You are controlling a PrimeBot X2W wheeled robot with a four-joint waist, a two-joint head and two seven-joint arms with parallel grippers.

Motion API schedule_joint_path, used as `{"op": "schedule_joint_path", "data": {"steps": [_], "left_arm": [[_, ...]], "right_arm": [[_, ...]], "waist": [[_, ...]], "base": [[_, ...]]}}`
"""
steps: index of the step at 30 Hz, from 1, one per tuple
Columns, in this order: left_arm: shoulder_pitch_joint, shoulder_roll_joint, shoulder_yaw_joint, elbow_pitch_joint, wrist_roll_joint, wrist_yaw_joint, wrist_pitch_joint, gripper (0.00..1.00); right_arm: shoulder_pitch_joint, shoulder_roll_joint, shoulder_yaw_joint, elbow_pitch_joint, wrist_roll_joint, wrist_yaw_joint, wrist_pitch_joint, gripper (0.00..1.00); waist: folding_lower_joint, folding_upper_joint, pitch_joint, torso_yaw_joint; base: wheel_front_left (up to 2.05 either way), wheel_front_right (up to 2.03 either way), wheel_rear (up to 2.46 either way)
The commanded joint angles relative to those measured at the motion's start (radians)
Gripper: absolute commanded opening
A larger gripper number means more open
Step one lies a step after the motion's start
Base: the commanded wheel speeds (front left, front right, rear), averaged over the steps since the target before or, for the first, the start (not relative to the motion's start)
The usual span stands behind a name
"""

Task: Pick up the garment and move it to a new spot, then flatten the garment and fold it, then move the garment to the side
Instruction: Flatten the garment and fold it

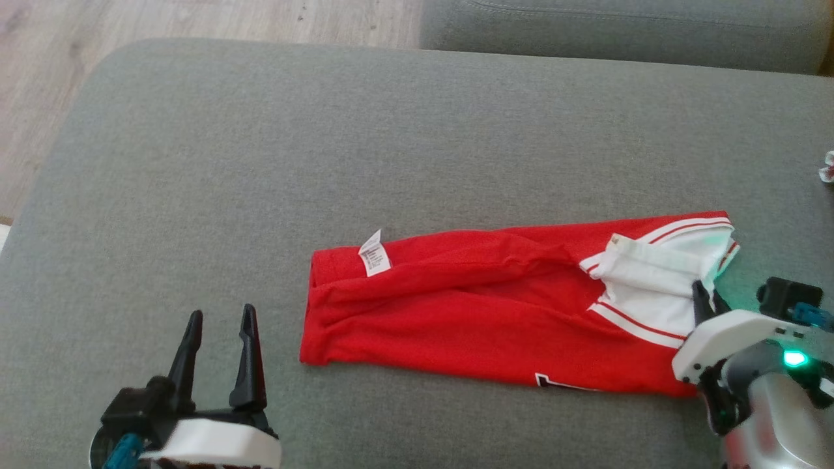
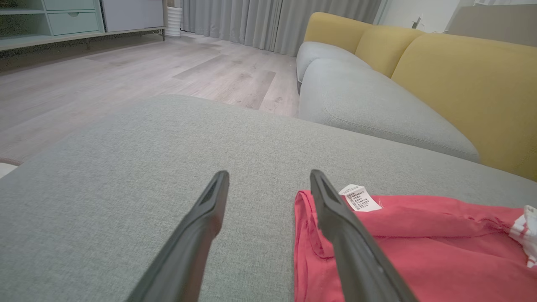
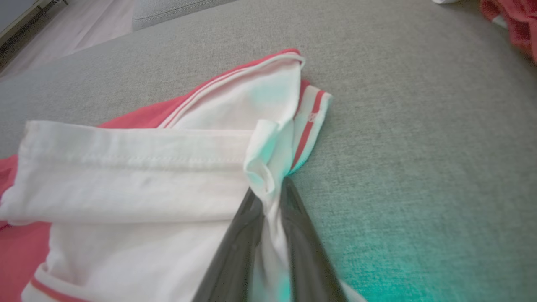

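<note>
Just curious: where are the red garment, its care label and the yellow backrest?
red garment (image 1: 469,319): head view, its red middle.
care label (image 1: 374,253): head view, label's centre.
yellow backrest (image 2: 461,84): left wrist view, front face.

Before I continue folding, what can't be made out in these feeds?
Print on the garment: only a sliver shows at its near edge in the head view; unreadable.
Care label: text too small in head and left wrist views.
Red-and-white item: cut off by the head view's right edge.
Right gripper: fingertips buried in white fabric, right wrist view.
</note>
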Motion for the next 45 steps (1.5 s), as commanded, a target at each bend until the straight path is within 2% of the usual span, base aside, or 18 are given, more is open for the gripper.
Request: {"op": "schedule_joint_path", "data": {"steps": [1,4,9,17,20,24,31,37,41,45], "left_arm": [[-0.026,0.024,0.036,-0.036,0.010,0.008,-0.006,1.00],[-0.024,0.025,0.038,-0.039,0.009,0.012,-0.005,1.00],[-0.019,0.021,0.036,-0.041,0.007,0.013,-0.006,1.00],[-0.014,0.012,0.033,-0.038,0.004,0.014,-0.010,1.00],[-0.021,0.010,0.031,-0.036,0.004,0.011,-0.011,1.00],[-0.031,0.007,0.027,-0.029,0.004,0.006,-0.011,1.00],[-0.045,-0.003,0.012,-0.013,0.004,-0.004,-0.006,1.00],[-0.043,-0.009,0.006,-0.006,0.002,-0.007,-0.008,1.00],[-0.046,-0.008,0.001,-0.003,0.001,-0.012,-0.006,1.00],[-0.053,-0.010,-0.004,-0.002,0.002,-0.018,-0.004,1.00]], "right_arm": [[-0.026,0.007,0.036,-0.004,0.004,-0.001,-0.011,0.00],[-0.042,0.006,0.049,0.000,0.013,-0.001,-0.035,0.00],[-0.042,-0.033,0.051,-0.050,0.029,-0.001,-0.060,0.00],[0.032,-0.095,-0.011,-0.254,0.060,-0.001,-0.008,0.00],[0.062,-0.095,-0.041,-0.348,0.060,-0.001,0.037,0.00],[0.079,-0.072,-0.026,-0.430,0.057,-0.001,0.064,0.00],[0.113,-0.036,0.106,-0.555,0.083,-0.001,0.104,0.00],[0.147,0.000,0.294,-0.660,0.138,-0.001,0.141,0.00],[0.131,0.010,0.411,-0.660,0.175,-0.001,0.143,0.00],[0.092,0.011,0.537,-0.608,0.253,-0.001,0.125,0.00]], "waist": [[0.0000,-0.0001,-0.001,-0.007],[0.0000,-0.0001,-0.007,-0.026],[0.0000,-0.0001,-0.024,-0.070],[0.0000,-0.0001,-0.036,-0.143],[0.0000,-0.0001,-0.031,-0.166],[0.0000,-0.0001,-0.030,-0.175],[0.0000,-0.0001,-0.047,-0.157],[0.0000,-0.0001,-0.067,-0.115],[0.0000,-0.0001,-0.069,-0.083],[0.0000,-0.0001,-0.066,-0.047]], "base": [[0.00,0.00,0.00],[0.00,0.00,0.00],[0.00,0.00,0.00],[0.00,0.00,0.00],[0.00,0.00,0.00],[0.00,0.00,0.00],[0.00,0.00,0.00],[0.00,0.00,0.00],[0.00,0.00,0.00],[0.00,0.00,0.00]]}}
